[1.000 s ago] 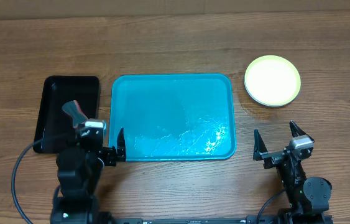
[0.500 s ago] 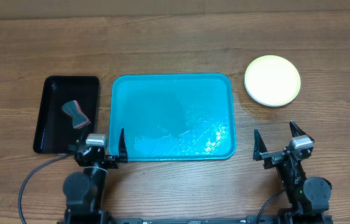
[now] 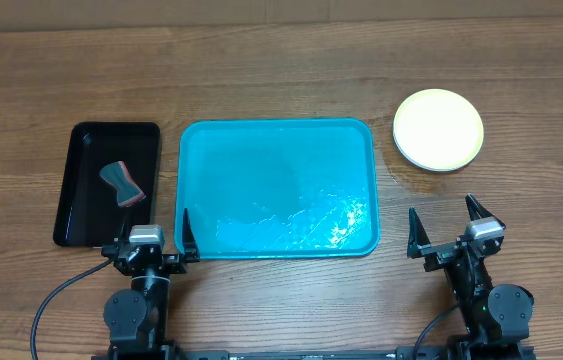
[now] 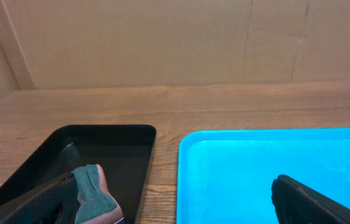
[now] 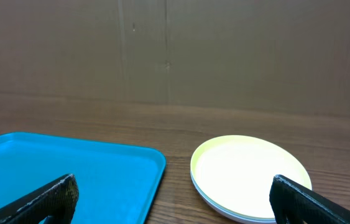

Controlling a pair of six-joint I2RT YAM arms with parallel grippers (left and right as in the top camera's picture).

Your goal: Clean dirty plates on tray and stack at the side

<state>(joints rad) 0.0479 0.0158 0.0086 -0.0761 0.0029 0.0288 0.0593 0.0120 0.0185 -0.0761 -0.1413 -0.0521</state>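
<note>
The left gripper (image 3: 149,230) had pulled back, fingers apart, sponge (image 3: 124,183) left ahead in the black tray (image 3: 76,140); the right gripper (image 3: 442,215) gaped too, plates (image 3: 438,129) stacked ahead, tray (image 3: 261,160) bare: probably done.

Table (image 3: 281,80): brown wood-grain surface, grain run lengthwise, darker streaks and knots noted; backdrop: plain brown cardboard panels (image 4: 162,43), stood upright along the table's far edge, vertical seams and creases seen; lighting: even and soft, shadows kept faint.
</note>
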